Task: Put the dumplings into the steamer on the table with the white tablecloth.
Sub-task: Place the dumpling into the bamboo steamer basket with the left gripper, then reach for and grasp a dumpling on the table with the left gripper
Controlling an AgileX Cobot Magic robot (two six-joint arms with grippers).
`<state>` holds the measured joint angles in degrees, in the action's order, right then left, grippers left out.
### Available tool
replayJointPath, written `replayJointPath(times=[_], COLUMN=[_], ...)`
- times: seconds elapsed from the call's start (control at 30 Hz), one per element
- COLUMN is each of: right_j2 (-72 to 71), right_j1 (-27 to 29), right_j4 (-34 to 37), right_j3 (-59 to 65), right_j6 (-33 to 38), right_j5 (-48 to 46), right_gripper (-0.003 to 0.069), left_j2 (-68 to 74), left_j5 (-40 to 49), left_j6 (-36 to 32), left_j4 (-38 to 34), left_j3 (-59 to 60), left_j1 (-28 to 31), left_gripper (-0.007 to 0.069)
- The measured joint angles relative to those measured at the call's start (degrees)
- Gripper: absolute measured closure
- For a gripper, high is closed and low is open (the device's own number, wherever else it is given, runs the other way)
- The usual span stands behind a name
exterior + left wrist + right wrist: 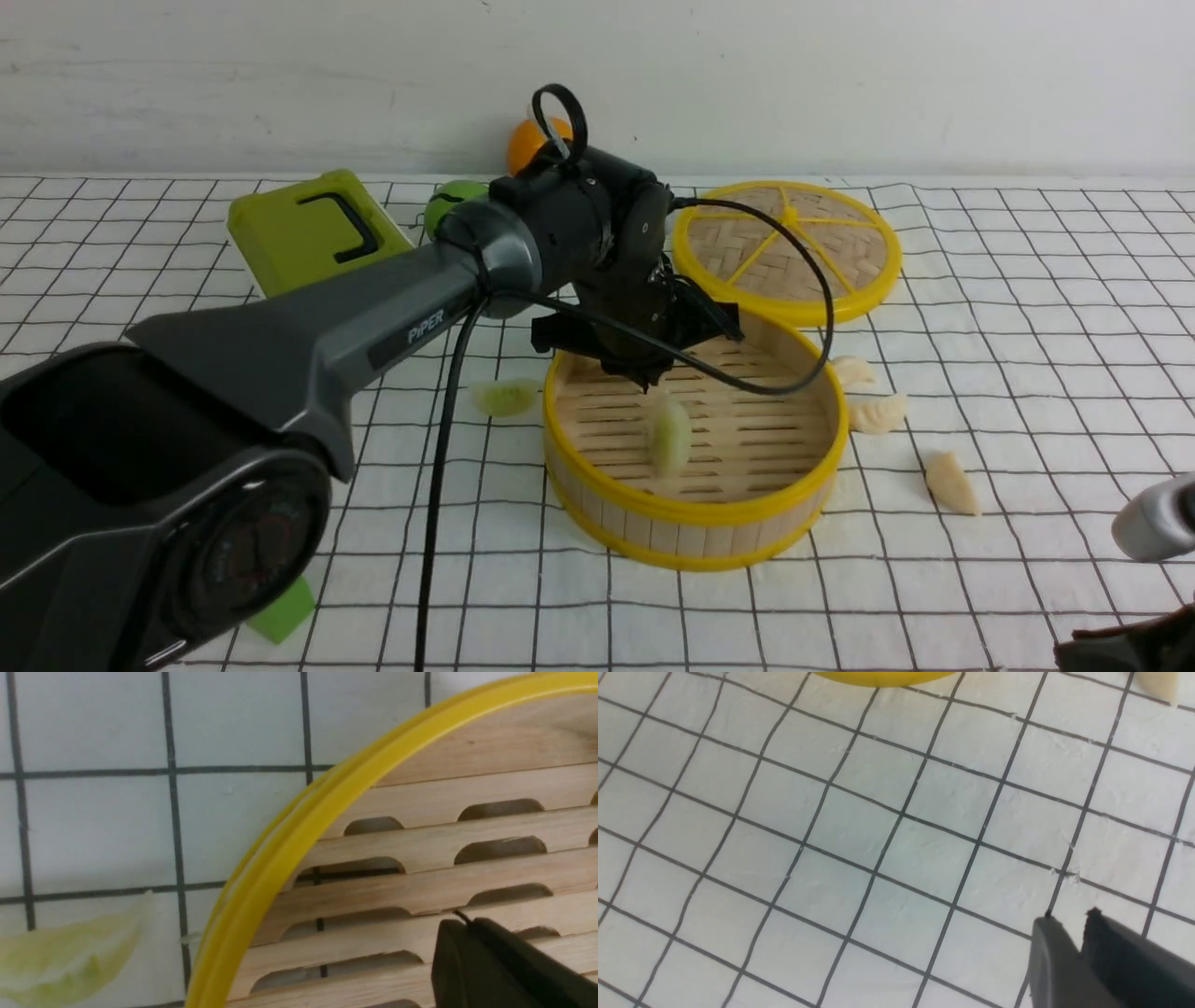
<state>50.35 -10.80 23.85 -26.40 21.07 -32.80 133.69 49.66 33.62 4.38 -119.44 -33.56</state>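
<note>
The steamer (597, 485) stands mid-table on the white tablecloth (1027, 327). One pale green dumpling (669, 437) lies on its slatted floor. Another green dumpling (504, 397) lies on the cloth just left of the steamer and also shows in the left wrist view (65, 956). Three cream dumplings (878, 413) lie on the cloth to the steamer's right. The third green one is out of view. My left gripper (651, 378) hangs over the steamer's back part, above the green dumpling, with its jaws together and empty (460, 923). My right gripper (1069, 915) is partly open and empty over bare cloth.
The flat woven lid (787, 247) lies behind the steamer. A green box (313, 229), a green ball (453, 201) and an orange ball (527, 140) sit at the back left. A green cube (280, 611) is at the front left. The right arm (1153, 527) is at the front right.
</note>
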Motion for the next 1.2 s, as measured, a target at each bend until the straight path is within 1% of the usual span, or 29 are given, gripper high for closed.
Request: replayJointPath(times=[0.1,0.27,0.33,0.43,0.5,0.57,0.6,0.63,0.67,0.73,0.77,0.83,0.9,1.0,1.07,1.2], right_j2=[0.00,0.00,0.00,0.00,0.00,0.00,0.00,0.00,0.00,0.00,0.00,0.00,0.00,0.00,0.00,0.00], right_j1=[0.00,0.00,0.00,0.00,0.00,0.00,0.00,0.00,0.00,0.00,0.00,0.00,0.00,0.00,0.00,0.00], right_j4=[0.00,0.00,0.00,0.06,0.47,0.87,0.93,1.12,1.16,1.16,1.26,1.29,1.31,1.42,1.48,1.48], right_j3=[0.00,0.00,0.00,0.00,0.00,0.00,0.00,0.00,0.00,0.00,0.00,0.00,0.00,0.00,0.00,0.00], right_j6=[0.00,0.00,0.00,0.00,0.00,0.00,0.00,0.00,0.00,0.00,0.00,0.00,0.00,0.00,0.00,0.00], right_j5=[0.00,-0.06,-0.06,-0.01,-0.01,-0.01,-0.01,-0.01,-0.01,-0.01,-0.01,-0.01,-0.01,-0.01,-0.01,-0.07], right_gripper=[0.0554,0.0552,0.0550,0.0547,0.0546,0.0545,0.0545,0.0545,0.0543,0.0541,0.0540,0.0538,0.0536,0.0533,0.0531,0.0530], left_j2=[-1.05,-5.27,-8.36,-10.04,-9.67,-8.42,-8.42,-7.06,-6.39,-5.28,-5.19,-4.11,-3.07,-1.99,-0.82,-0.57], left_j5=[-0.01,1.84,4.78,9.21,11.55,12.23,12.23,12.46,12.62,12.66,12.66,12.66,12.36,11.88,11.68,11.07], left_j6=[-0.20,-1.83,-3.82,-7.27,-9.45,-10.17,-10.17,-10.23,-10.09,-9.46,-9.20,-7.64,-6.31,-5.06,-3.52,-2.90], left_j4=[1.73,2.35,0.74,-4.03,-8.09,-10.58,-10.58,-10.46,-9.64,-7.16,-6.82,-3.03,-0.76,0.11,1.60,3.23], left_j3=[0.00,0.00,0.00,-0.12,-0.12,-0.12,-0.12,-0.07,-0.07,-0.01,-0.01,-0.01,-0.01,-0.01,-0.01,-0.01], left_j1=[0.00,0.00,0.00,0.00,-0.08,-0.58,-0.58,-1.38,-1.93,-3.09,-3.33,-4.64,-5.34,-5.34,-5.28,-5.28], left_gripper=[0.0619,0.0605,0.0599,0.0575,0.0524,0.0447,0.0447,0.0365,0.0321,0.0254,0.0248,0.0201,0.0197,0.0218,0.0264,0.0375])
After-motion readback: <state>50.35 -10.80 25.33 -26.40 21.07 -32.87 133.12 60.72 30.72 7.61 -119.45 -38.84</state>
